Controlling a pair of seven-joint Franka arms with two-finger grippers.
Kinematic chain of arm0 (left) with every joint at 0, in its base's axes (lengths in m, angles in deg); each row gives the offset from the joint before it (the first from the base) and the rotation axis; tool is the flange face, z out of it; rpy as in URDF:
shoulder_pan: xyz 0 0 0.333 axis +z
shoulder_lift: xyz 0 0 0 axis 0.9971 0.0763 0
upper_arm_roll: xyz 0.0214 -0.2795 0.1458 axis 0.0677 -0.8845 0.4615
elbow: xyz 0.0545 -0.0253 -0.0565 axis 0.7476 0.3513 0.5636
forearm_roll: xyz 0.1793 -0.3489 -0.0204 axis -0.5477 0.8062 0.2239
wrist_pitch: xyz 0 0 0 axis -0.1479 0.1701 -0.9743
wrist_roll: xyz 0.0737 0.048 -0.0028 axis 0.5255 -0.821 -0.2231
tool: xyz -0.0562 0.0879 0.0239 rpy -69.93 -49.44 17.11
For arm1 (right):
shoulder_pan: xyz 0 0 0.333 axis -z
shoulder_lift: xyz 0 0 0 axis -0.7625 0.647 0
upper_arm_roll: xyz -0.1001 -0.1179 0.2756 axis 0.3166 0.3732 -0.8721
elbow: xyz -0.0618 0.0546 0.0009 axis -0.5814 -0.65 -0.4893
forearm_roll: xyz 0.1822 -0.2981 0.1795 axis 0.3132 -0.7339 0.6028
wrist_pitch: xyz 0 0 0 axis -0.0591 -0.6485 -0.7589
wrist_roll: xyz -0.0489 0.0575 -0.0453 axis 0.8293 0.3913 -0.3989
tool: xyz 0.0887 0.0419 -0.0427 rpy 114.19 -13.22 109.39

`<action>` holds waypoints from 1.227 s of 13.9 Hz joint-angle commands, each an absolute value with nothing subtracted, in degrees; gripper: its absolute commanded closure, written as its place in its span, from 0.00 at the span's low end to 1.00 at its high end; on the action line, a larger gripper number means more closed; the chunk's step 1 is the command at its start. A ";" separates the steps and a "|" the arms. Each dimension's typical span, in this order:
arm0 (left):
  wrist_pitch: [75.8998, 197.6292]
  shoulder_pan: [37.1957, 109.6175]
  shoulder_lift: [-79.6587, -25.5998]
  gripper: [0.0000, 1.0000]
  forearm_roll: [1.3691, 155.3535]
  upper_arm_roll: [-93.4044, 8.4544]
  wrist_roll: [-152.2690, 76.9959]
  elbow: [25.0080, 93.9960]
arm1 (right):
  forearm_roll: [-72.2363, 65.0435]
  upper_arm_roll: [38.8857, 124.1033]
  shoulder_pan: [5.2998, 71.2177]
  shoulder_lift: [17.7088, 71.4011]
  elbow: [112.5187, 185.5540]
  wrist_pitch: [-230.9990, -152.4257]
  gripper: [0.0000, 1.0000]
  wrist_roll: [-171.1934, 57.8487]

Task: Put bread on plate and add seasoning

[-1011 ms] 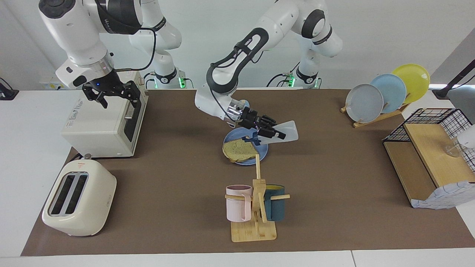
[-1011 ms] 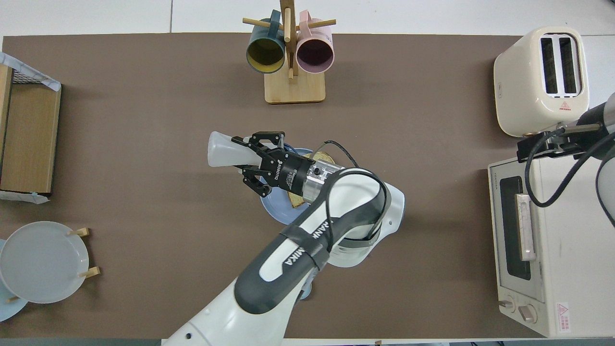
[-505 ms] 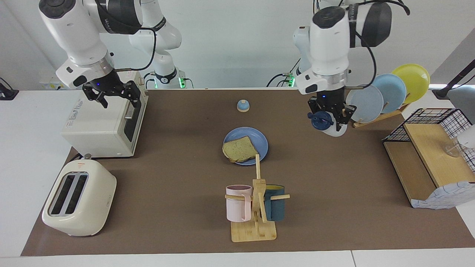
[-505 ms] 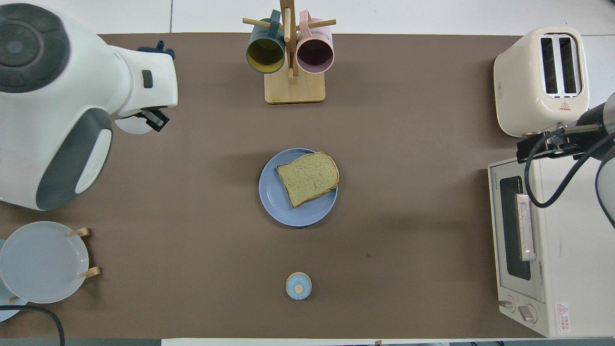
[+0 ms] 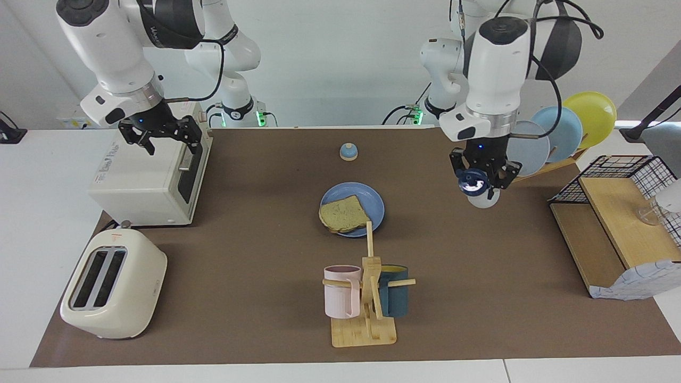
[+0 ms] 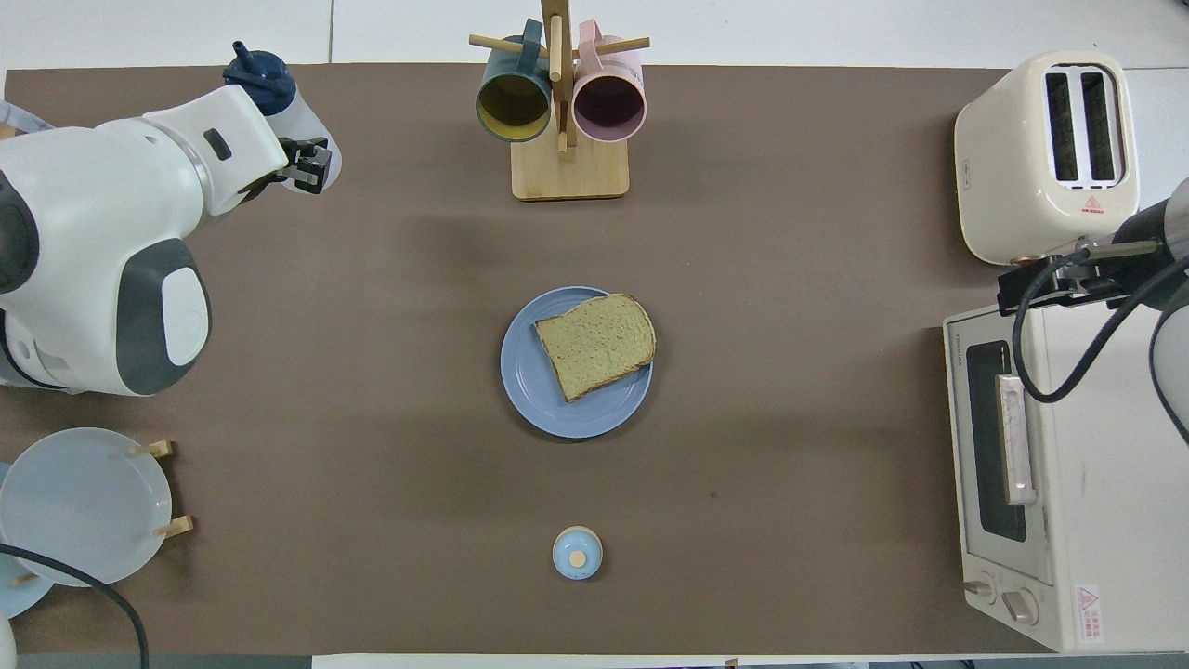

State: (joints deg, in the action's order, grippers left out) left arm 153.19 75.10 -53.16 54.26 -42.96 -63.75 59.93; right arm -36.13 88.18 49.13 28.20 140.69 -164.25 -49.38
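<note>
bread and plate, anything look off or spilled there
Nothing spilled. The bread lies flat on the plate, off-centre, one corner overhanging the rim. The seasoning bottle is up in the left claw, over bare mat toward the left arm's end.

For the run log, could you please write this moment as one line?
bread: on plate | left gripper: shut on seasoning, raised toward left arm's end | right gripper: open, over toaster oven

Left end effector (image 5: 483, 178) clamped; right end effector (image 5: 162, 135) spread.
</note>
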 commanded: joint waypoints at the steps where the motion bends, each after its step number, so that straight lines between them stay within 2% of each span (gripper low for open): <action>1: 163.58 75.43 -48.91 1.00 55.07 -43.40 -60.29 60.69 | -36.30 87.99 49.33 27.02 141.70 -163.59 0.00 -50.78; 5: 174.66 75.78 -41.88 1.00 55.07 -43.32 -59.85 60.08 | -36.30 87.99 49.33 27.02 141.70 -163.59 0.00 -50.78; 10: 179.25 75.43 -33.10 1.00 54.54 -43.31 -60.55 55.61 | -36.30 87.99 49.33 27.02 141.70 -163.59 0.00 -50.78; 17: 180.14 75.78 -29.21 1.00 53.93 -43.31 -63.10 53.75 | -36.30 87.99 49.33 27.02 141.70 -163.41 0.00 -50.78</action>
